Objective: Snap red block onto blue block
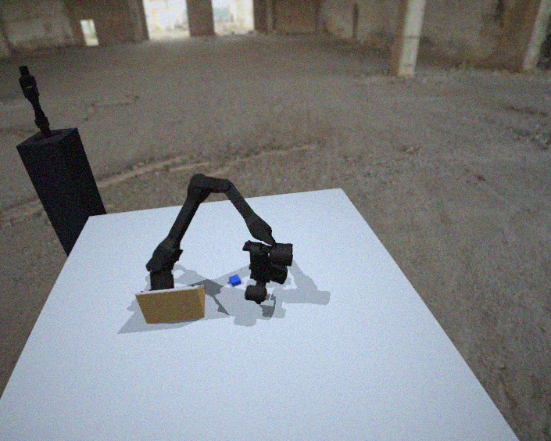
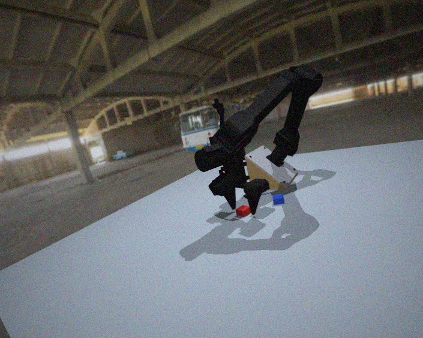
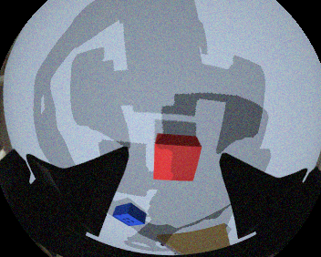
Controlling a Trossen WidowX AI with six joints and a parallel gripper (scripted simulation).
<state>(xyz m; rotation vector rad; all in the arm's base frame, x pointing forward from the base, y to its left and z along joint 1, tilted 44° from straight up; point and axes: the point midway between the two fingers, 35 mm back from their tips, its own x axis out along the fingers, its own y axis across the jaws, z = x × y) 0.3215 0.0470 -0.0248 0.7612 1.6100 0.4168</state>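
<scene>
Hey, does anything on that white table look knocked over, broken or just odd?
Nothing looks spilled or broken. The small red block and small blue block sit apart, both apparently undamaged. The tan, white-topped wedge slants, but seems shaped that way.

The pale bench [image 1: 284,374] [image 2: 211,283] [image 3: 290,55] carried 2 blocks, 1 red [image 2: 243,211] [image 3: 176,159] and 1 blue [image 1: 234,280] [image 2: 278,199] [image 3: 129,215], lying apart, with a tan-sided wedge [image 1: 173,306] [image 2: 262,174] [image 3: 199,239] standing near the blue block
</scene>
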